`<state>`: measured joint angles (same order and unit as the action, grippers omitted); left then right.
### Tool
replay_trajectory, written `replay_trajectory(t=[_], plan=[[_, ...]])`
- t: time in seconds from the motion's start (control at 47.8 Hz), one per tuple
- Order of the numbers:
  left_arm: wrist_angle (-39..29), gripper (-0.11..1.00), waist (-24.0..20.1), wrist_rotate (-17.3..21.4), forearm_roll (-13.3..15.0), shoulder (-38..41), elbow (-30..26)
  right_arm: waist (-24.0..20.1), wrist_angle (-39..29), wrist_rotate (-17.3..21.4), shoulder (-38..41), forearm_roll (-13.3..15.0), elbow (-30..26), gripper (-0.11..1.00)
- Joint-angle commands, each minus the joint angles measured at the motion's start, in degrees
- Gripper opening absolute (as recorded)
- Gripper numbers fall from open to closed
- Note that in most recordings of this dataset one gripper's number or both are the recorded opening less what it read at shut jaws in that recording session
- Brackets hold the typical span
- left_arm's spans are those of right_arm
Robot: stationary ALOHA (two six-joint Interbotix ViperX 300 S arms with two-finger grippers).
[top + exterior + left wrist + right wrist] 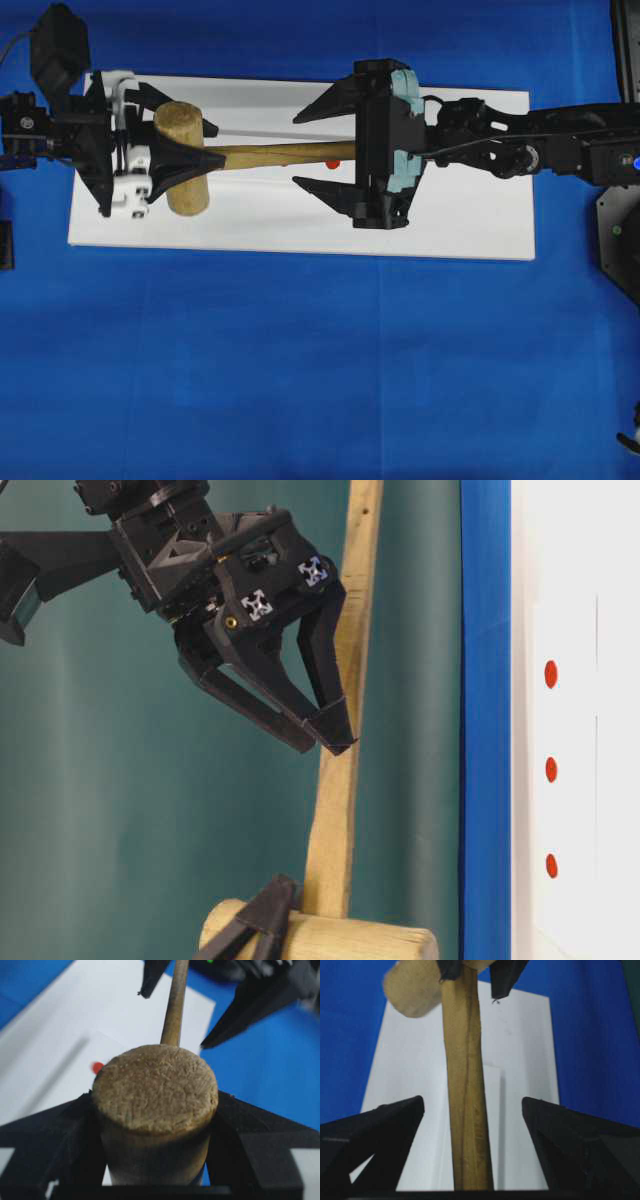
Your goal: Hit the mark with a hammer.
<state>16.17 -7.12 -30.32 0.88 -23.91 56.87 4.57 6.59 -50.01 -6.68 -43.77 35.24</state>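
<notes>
Your left gripper (160,160) clamps the hammer (185,158) by its head, lifted over the left end of the white board (470,215). Your right gripper (312,150) gapes wide around the handle, gripping nothing. Red marks (550,770) look unstruck, so the regrasp and swing remain.

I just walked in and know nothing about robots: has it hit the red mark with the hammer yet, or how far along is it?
Done: the hammer is up off the white board, its head clamped by the left gripper. In hand: the right gripper sits open on either side of the handle, not gripping. Left: swinging the hammer onto a red mark; whether any mark was already struck can't be told.
</notes>
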Motion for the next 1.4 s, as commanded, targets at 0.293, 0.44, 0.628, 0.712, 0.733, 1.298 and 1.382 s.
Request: replay_trajectory(t=[0.293,0.44,0.628,0.712,0.733,1.298,1.382], plan=[[-0.53,0.44,0.35,-34.72,-0.26,-2.55,-0.70,-0.09,0.62,-2.90,-1.49,0.09,-0.26,0.94],[-0.44,0.44,1.93,-36.56,-0.26,-3.43,-0.70,-0.09,0.62,-3.16,-1.32,0.09,-0.18,0.93],[-0.79,0.44,2.99,-37.27,-0.26,-3.34,-0.79,-0.09,0.62,-4.13,-0.70,0.09,-0.18,0.93],[-0.79,0.44,3.08,-37.44,-0.26,-3.34,-0.88,-0.09,0.62,-4.48,-0.09,0.09,-0.26,0.93],[-0.79,0.44,3.08,-37.44,-0.26,-3.43,-0.88,0.00,0.62,-4.57,0.09,0.09,-0.26,0.92],[-5.01,0.44,3.78,-33.75,-0.35,-2.72,-2.11,0.00,-2.90,-5.54,0.62,0.18,-0.79,0.08],[-5.01,0.44,3.43,-33.40,-0.35,-3.43,-2.11,-0.09,-3.34,-5.45,0.53,0.18,-0.97,0.08]])
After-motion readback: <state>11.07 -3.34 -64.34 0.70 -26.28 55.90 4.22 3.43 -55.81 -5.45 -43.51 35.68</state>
